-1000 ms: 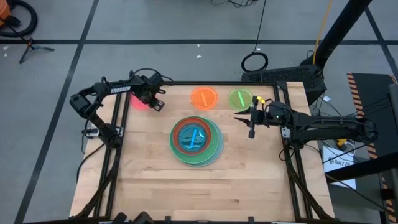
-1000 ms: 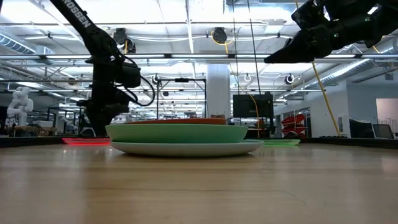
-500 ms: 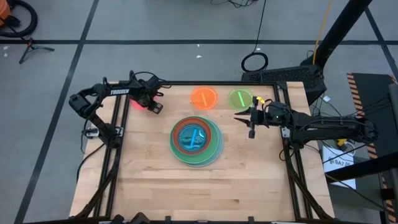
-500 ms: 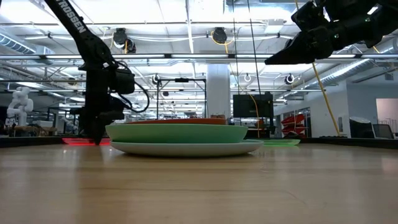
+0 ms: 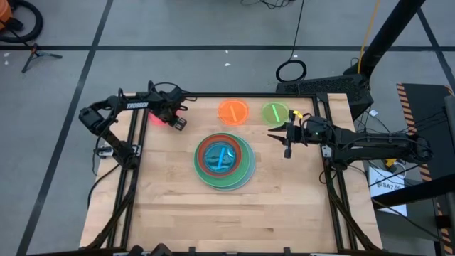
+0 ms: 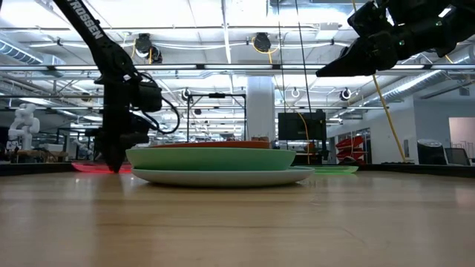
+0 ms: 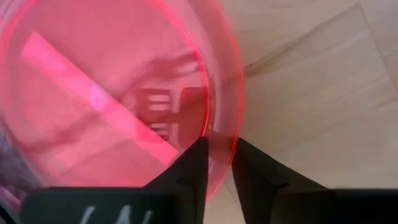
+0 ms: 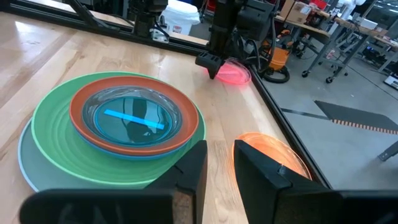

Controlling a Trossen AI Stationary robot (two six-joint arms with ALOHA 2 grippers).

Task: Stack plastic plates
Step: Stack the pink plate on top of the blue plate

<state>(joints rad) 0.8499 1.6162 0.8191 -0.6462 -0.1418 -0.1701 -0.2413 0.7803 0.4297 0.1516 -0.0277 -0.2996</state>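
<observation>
A stack of plastic plates [image 5: 224, 160] sits mid-table: pale blue at the bottom, then green, red-orange and a small blue one [image 8: 134, 118] on top. A small pink plate [image 5: 156, 117] lies flat at the far left. My left gripper [image 7: 219, 142] points down at the pink plate's rim and is closing on it. An orange plate [image 5: 233, 111] and a lime plate [image 5: 274, 112] lie flat along the far edge. My right gripper [image 5: 272, 132] hangs in the air right of the stack, its fingers slightly open and holding nothing. My left gripper has the pink plate's rim [image 7: 221, 127] between its two fingers, on the side toward the stack. One finger [image 7: 198, 163] stands inside the plate and the other [image 7: 247, 165] outside it. The fingers come from above, pointing down. The plate lies flat on the table.
Bare wood lies on the near half of the table [image 5: 234, 213] and to both sides of the stack. Black frame rails [image 5: 131, 153] run along the table's edges. The left arm [image 6: 111, 81] stands over the far left corner.
My left gripper has sunk from just above the pink plate down to the table at the plate's rim. The plate has stayed flat where it was.
</observation>
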